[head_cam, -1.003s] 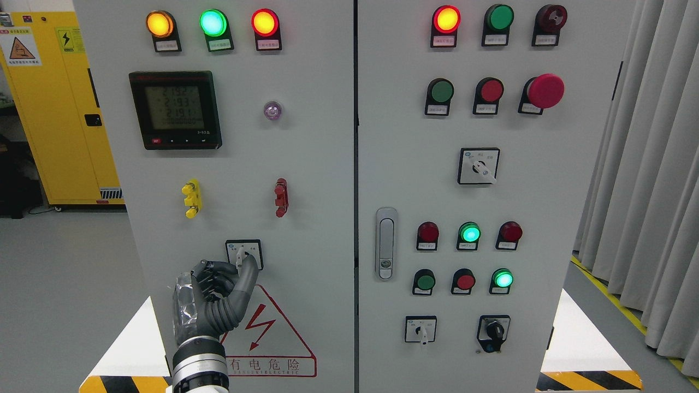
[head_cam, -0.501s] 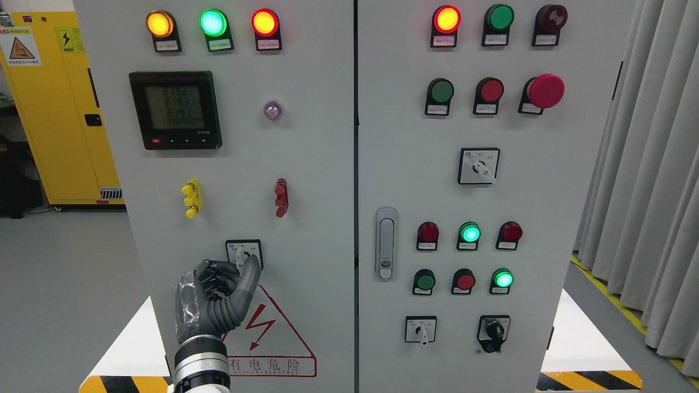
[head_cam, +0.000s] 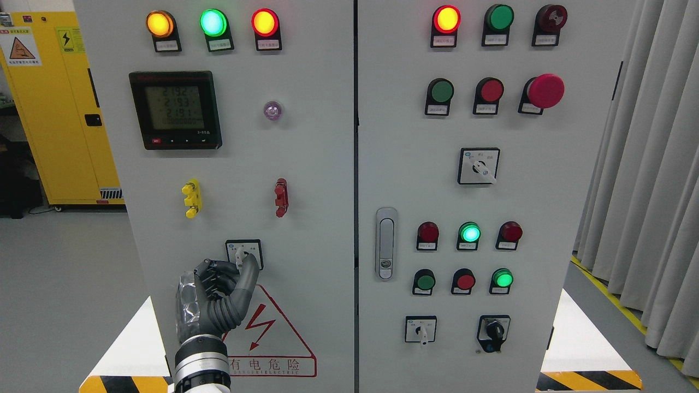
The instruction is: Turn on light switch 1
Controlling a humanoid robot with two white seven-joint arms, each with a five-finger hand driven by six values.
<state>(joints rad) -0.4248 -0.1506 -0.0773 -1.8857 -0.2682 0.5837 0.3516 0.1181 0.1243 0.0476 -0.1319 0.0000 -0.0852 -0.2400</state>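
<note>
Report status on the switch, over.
Left robot hand pinching handle of rotary switch on left panel, handle pointing down. Right robot hand out of view. Nothing blocking.

The left hand [head_cam: 218,292] was dark grey, its fingers [head_cam: 248,278] built of ribbed, jointed segments. A clear, glossy plastic cover wrapped the back of the hand. Below it sat a wrist [head_cam: 201,363] of black and silver rings, then a white forearm.
</note>
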